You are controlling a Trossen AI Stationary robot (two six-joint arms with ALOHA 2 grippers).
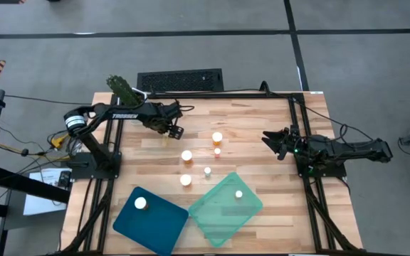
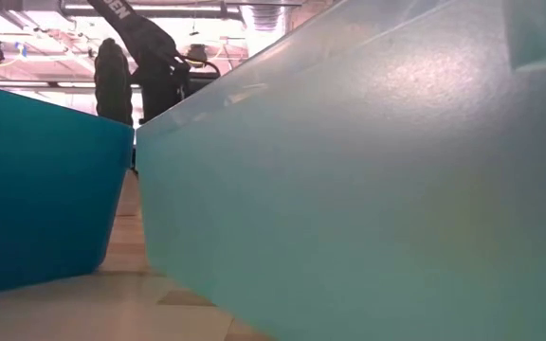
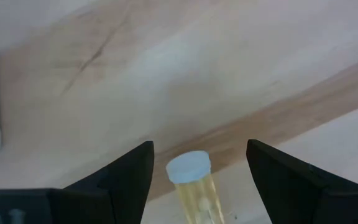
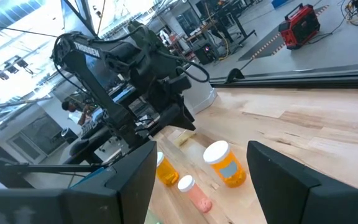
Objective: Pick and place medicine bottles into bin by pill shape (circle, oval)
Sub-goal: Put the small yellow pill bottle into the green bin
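While the right gripper (image 1: 270, 139) is waiting spread open at the table's right edge, the left gripper (image 3: 197, 180) is hanging with fingers parted on either side of a lying medicine bottle (image 3: 193, 186), probably lining up to grasp it.

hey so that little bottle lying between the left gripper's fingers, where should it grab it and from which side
Grip the amber body just below the white cap, coming straight down from above. In the left wrist view the bottle lies on its side on the wooden table, lengthwise between the open fingers of the left gripper. So the fingers can probably close across its narrow round barrel, though it may roll a little.
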